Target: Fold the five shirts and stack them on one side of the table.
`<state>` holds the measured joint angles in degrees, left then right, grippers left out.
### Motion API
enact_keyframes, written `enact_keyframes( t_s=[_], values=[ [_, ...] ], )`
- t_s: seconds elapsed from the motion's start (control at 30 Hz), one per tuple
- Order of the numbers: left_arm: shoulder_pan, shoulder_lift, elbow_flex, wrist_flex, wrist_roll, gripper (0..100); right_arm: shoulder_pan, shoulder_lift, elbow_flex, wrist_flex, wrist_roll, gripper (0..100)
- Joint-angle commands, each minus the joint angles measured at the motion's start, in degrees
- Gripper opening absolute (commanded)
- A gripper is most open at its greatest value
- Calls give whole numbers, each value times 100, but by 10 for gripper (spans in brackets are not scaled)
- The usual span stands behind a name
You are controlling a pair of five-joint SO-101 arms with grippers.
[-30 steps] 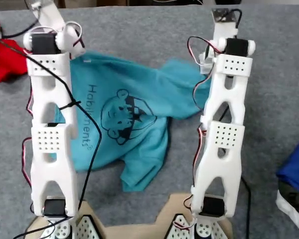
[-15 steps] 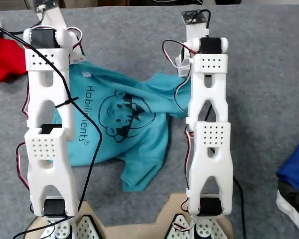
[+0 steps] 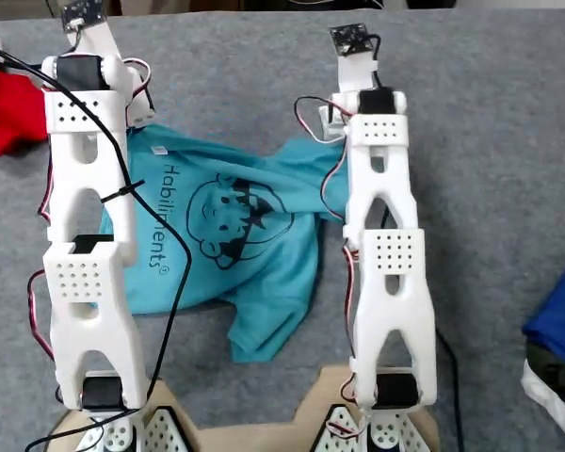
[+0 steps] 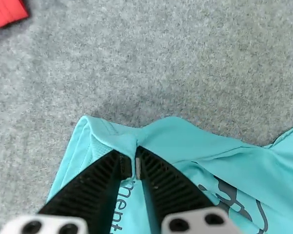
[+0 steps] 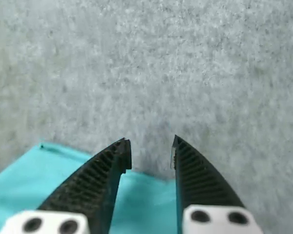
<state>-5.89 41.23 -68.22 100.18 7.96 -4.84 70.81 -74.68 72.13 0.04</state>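
Shirt (image 3: 264,254), edge seemingly beneath left arm (image 3: 85,273)

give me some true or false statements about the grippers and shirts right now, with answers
1. The left gripper is shut on an edge of the teal shirt. True.
2. The right gripper is clamped on the teal shirt. False: it is open at the shirt's edge, gripping nothing.
3. The teal shirt is folded into a neat rectangle. False: it lies spread and rumpled, print facing up.
4. In the high view, a red garment lies left of the teal shirt on the grey table. True.
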Motion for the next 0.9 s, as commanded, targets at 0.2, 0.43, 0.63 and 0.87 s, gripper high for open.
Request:
enact_keyframes(
  t_s=[0.2, 0.43, 0.63, 0.87],
  values=[
    [-44, -154, -44, 53, -18, 20, 189, -48, -136, 484, -35, 153],
    [-18, 84, -53, 53, 9, 20, 611, -84, -927, 1213, -1011, 155],
    [-18, 92, -53, 53, 0, 20, 840, -40, -1376, 1688, -2242, 156],
    [-9, 136, -53, 53, 18, 20, 549, -40, -321, 721, -3376, 153]
  ],
)
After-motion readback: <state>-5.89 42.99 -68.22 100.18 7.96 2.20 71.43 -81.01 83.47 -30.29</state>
